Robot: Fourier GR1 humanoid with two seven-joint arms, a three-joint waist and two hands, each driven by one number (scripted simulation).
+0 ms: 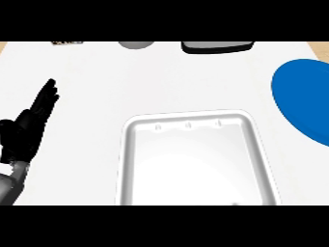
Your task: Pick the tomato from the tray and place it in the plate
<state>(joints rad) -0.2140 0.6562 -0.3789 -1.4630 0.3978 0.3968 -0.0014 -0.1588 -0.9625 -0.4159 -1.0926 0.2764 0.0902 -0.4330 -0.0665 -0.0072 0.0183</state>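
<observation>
No tomato shows anywhere for us, just the white tray (195, 159) sitting front and centre, the blue plate (313, 101) well apart at the right edge, and our left hand (26, 129) resting at the far left, fingers straight and released, holding nothing at all.

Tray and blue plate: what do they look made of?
Tray: probably white plastic or foam, glossy, with soft highlights on its moulded, rounded rim. Plate: uniform blue, matte, no glare; plastic or glazed ceramic, the look leaves it open.
</observation>
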